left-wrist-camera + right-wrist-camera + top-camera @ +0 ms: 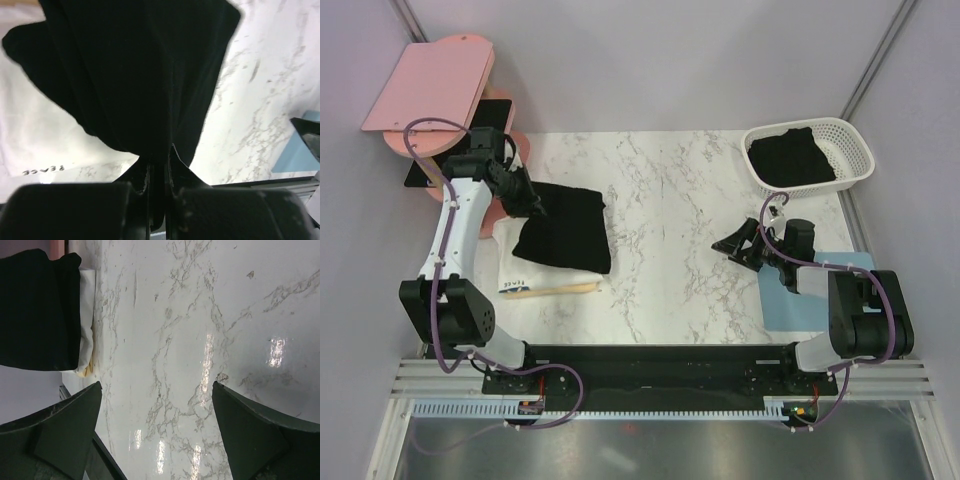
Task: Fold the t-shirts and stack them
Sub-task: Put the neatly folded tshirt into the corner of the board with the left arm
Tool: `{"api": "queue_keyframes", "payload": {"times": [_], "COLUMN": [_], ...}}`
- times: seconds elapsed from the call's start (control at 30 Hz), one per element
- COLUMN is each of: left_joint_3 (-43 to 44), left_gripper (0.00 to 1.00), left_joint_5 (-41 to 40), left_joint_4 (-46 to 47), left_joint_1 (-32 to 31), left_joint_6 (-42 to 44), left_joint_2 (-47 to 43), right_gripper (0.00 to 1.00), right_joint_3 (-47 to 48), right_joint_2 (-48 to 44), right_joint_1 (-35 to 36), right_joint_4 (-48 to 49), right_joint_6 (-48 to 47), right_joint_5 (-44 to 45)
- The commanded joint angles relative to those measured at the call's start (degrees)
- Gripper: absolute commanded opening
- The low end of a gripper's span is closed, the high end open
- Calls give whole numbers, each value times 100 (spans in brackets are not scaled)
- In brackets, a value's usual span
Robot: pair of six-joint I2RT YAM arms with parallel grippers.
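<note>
The left tool (159, 154) grips the black t-shirt (568, 230) by its left side, atop the white t-shirt (552, 279). The right tool (735, 243) gapes, well apart.

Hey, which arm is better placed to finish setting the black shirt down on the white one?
Left. The left gripper is shut on the black shirt at its edge, over the white shirt. The right gripper is open and empty above the bare table, apart from the stack.
</note>
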Motion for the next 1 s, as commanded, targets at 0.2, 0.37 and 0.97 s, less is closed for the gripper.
{"api": "queue_keyframes", "payload": {"times": [0.2, 0.37, 0.97], "left_joint_3": [-1277, -1215, -609], "left_gripper": [2, 2, 100], "left_joint_5": [-35, -764, -1311], "left_joint_4": [46, -42, -183], "left_joint_1": [741, 759, 505], "left_joint_6": [713, 660, 572], "left_joint_2": [-143, -116, -703], "right_gripper": [98, 98, 98], "right_joint_3": [-43, -25, -78], "right_joint_2": [268, 312, 637], "right_joint_1": [-13, -4, -4], "right_joint_4": [516, 446, 648], "right_joint_6": [80, 10, 36], "right_joint_5": [-197, -188, -188]}}
